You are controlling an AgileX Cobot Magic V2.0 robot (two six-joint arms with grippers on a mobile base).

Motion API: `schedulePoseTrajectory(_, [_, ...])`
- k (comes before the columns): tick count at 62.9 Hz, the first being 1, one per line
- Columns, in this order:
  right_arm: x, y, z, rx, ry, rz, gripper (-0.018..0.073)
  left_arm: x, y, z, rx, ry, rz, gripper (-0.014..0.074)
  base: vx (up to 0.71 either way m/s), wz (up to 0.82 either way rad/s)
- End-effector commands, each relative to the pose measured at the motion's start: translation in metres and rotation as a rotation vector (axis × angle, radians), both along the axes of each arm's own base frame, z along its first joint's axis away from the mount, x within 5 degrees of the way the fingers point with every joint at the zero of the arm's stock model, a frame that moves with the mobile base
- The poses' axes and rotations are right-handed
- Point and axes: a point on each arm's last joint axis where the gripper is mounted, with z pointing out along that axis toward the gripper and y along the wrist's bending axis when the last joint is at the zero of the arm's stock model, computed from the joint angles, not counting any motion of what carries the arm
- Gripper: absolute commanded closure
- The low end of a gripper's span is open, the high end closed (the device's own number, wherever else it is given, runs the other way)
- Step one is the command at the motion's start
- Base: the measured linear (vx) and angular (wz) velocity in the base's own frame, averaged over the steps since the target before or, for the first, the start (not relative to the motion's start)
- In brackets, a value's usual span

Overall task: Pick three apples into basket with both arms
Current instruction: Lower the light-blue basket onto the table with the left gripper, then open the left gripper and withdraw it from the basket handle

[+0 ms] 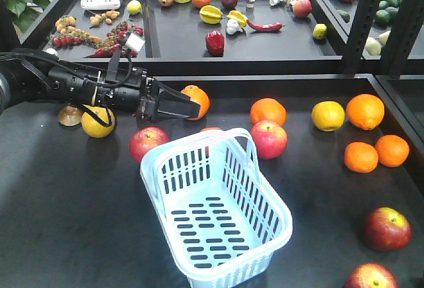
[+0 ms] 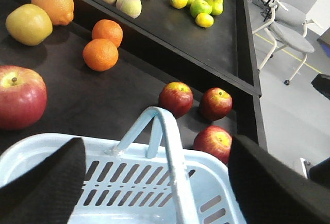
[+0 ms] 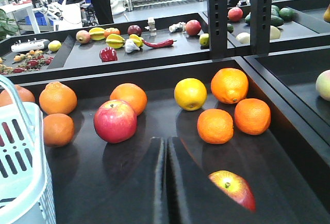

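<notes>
Left wrist-mounted | left pincer (image 2: pixel 157 183) spread wide, empty, above basket (image 2: pixel 103 149) handle | right pincer (image 3: pixel 166 145) pressed together, holding nothing | basket empty | apples (image 1: pixel 268 139) on worktop (image 1: pixel 66 222) around it

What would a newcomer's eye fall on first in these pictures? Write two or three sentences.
The pale blue basket stands out first, empty in the middle of the dark table. Next is the black left arm, stretched in from the left with its tool open near the basket's far edge. Red apples flank the basket, the left apple and the right apple, with bright oranges scattered beyond.
</notes>
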Motion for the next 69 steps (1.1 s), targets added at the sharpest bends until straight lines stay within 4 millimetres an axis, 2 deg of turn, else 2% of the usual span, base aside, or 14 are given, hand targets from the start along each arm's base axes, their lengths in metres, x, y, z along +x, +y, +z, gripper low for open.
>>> schedulePoseTrajectory(1, [0.000,0.001,0.003,-0.017,-0.075,0.009,0.0564,-0.021,0.002,0.042,-0.038,-0.032,-0.115,0.0042,0.00,0.00])
schedulePoseTrajectory(9, [0.000,0.001,0.003,-0.017,-0.075,0.009,0.0564,-0.030,0.007,0.060,-0.058,0.018,-0.107,0.0074,0.00,0.00])
schedulePoseTrajectory(16, [0.000,0.001,0.003,-0.017,-0.075,0.009,0.0564,-0.039,0.014,0.082,-0.070,0.040,-0.074,0.0153,0.00,0.00])
schedulePoseTrajectory(24, [0.000,0.001,0.003,-0.017,-0.075,0.009,0.0564,-0.059,0.024,0.117,-0.077,-0.034,-0.048,0.0318,0.00,0.00])
schedulePoseTrajectory(35, [0.000,0.001,0.003,-0.017,-0.075,0.009,0.0564,-0.096,0.030,0.165,-0.081,-0.174,-0.041,0.0604,0.00,0.00])
schedulePoseTrajectory(50, [0.000,0.001,0.003,-0.017,-0.075,0.009,0.0564,-0.150,0.032,0.211,-0.086,-0.328,-0.049,0.0604,0.00,0.00])
schedulePoseTrajectory(53, [0.000,0.001,0.003,-0.017,-0.075,0.009,0.0564,-0.160,0.033,0.213,-0.085,-0.339,-0.050,0.0604,0.00,0.00])
schedulePoseTrajectory(61, [0.000,0.001,0.003,-0.017,-0.076,0.009,0.0564,-0.184,0.034,0.200,-0.080,-0.313,-0.053,0.0604,0.00,0.00])
schedulePoseTrajectory(66, [0.000,0.001,0.003,-0.017,-0.076,0.009,0.0564,-0.201,0.035,0.176,-0.066,-0.303,-0.068,0.0604,0.00,0.00])
schedulePoseTrajectory(69, [0.000,0.001,0.004,-0.017,-0.077,0.009,0.0564,-0.211,0.035,0.156,-0.058,-0.273,-0.076,0.0604,0.00,0.00])
